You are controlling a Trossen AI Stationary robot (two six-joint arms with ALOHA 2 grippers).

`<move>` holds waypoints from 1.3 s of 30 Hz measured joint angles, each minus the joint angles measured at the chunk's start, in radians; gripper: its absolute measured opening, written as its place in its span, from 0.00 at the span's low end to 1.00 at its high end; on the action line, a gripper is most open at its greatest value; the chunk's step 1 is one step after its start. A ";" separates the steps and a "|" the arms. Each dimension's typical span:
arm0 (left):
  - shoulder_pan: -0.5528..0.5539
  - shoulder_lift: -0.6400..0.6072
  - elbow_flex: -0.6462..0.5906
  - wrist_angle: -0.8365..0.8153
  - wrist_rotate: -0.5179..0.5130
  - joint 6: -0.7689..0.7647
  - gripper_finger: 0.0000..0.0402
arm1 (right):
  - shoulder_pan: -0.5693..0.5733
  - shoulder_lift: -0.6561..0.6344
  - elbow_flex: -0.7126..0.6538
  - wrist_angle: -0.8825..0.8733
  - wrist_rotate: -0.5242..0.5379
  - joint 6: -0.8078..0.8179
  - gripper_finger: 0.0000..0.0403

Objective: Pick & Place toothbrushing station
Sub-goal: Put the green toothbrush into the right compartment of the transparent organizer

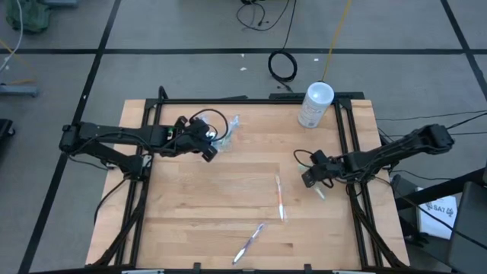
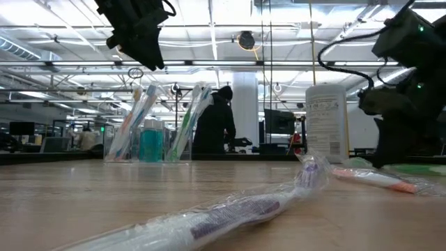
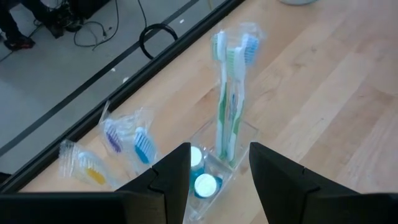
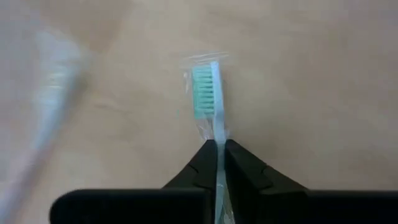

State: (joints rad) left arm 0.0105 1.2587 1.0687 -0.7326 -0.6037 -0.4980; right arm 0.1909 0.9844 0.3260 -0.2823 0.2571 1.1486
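Fingers of my right gripper pinch a wrapped green toothbrush; left gripper gapes above the toothbrushing station — I'd descend straight, centred.

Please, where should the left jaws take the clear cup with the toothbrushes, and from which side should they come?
Judging by its pose, grip the clear cup by its two flat side walls, coming from above. It stands upright, the toothbrushes rise from one end, and the open left gripper still hovers above it.
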 joint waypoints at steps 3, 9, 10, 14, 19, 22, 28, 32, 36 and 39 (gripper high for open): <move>0.000 0.000 0.000 0.009 0.000 0.013 0.42 | 0.001 -0.011 0.001 0.215 0.012 -0.088 0.03; -0.028 0.000 0.000 0.019 -0.007 0.048 0.42 | -0.020 -0.002 0.004 0.854 0.097 -0.516 0.02; -0.033 0.000 0.000 0.032 -0.008 0.057 0.42 | -0.025 0.006 0.004 0.949 0.113 -0.611 0.02; -0.053 -0.009 0.000 0.055 -0.009 0.104 0.42 | -0.035 0.086 0.004 1.343 0.182 -0.992 0.02; -0.059 -0.051 0.000 0.057 -0.026 0.105 0.42 | -0.049 0.300 0.061 1.767 0.102 -1.326 0.02; -0.059 -0.060 -0.001 0.060 -0.036 0.100 0.42 | -0.068 0.438 0.154 1.828 0.012 -1.418 0.02; -0.076 -0.071 0.000 0.063 -0.039 0.103 0.42 | -0.129 0.701 0.406 1.802 0.003 -1.535 0.03; -0.092 -0.068 0.000 0.061 -0.038 0.103 0.42 | -0.183 0.849 0.555 1.788 0.001 -1.580 0.03; -0.117 -0.069 0.000 0.061 -0.057 0.103 0.42 | -0.242 0.973 0.678 1.790 -0.018 -1.492 0.03; -0.136 -0.069 0.000 0.056 -0.060 0.102 0.42 | -0.281 1.050 0.749 1.786 -0.072 -1.423 0.03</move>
State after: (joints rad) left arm -0.1259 1.1896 1.0687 -0.6769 -0.6640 -0.3958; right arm -0.0905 2.0344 1.0752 1.5037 0.1851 -0.2743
